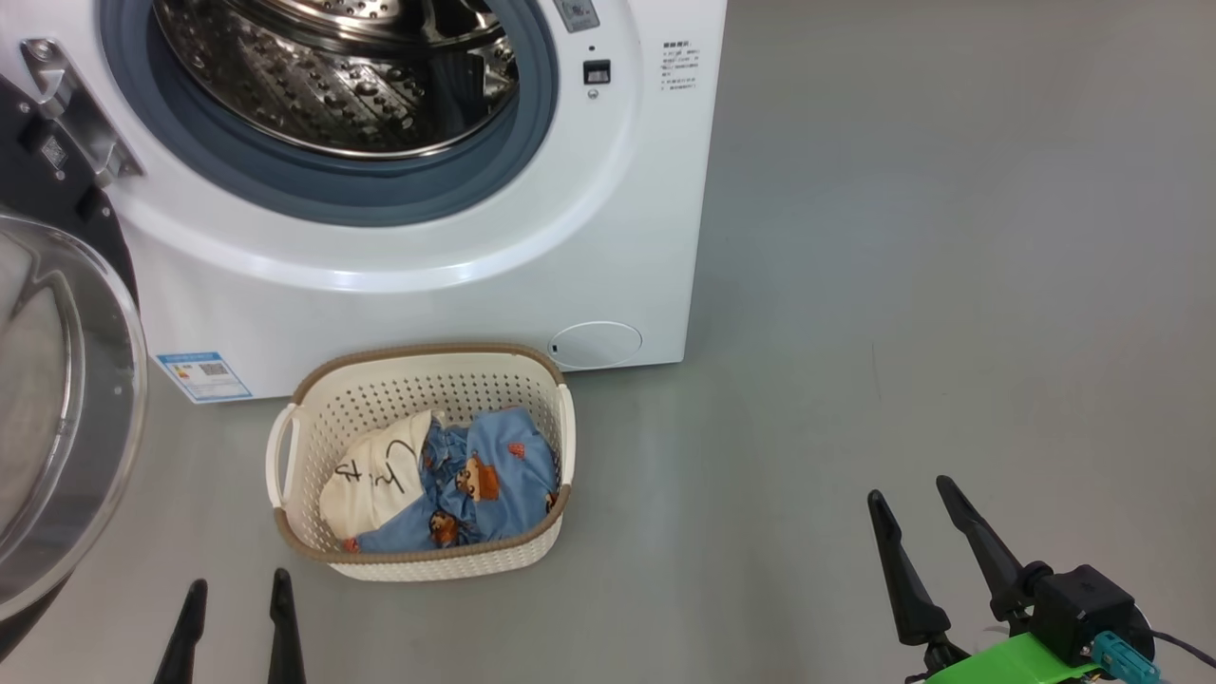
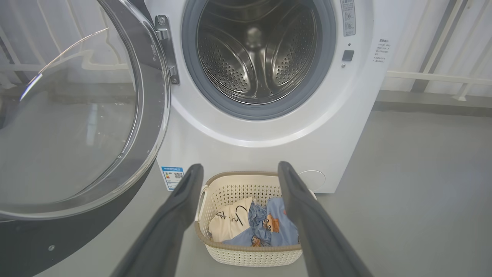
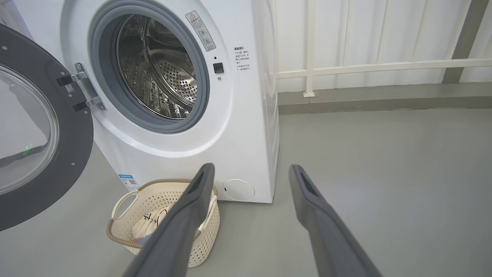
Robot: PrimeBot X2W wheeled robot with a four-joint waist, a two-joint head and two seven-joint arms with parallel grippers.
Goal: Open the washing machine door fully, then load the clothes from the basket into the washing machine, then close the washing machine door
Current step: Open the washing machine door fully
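The white washing machine [image 1: 418, 275] stands open, its steel drum [image 2: 255, 54] bare inside. Its round door [image 1: 47, 399] with the glass bowl hangs swung out to the left [image 2: 77, 127] [image 3: 30, 127]. On the floor in front of the machine sits the cream basket [image 1: 313, 427] holding the clothes: a blue bear-print garment [image 1: 494, 475] and a cream lettered one [image 1: 375, 475]. My left gripper [image 1: 237, 587] is open, low at the lower left, short of the basket [image 2: 246, 254]. My right gripper [image 1: 907, 494] is open and empty over bare floor, well right of the basket [image 3: 127, 231].
Grey floor [image 1: 902, 285] stretches to the right of the machine. A white railing and wall [image 3: 365, 65] run behind it. The open door takes up the space to the left of the basket.
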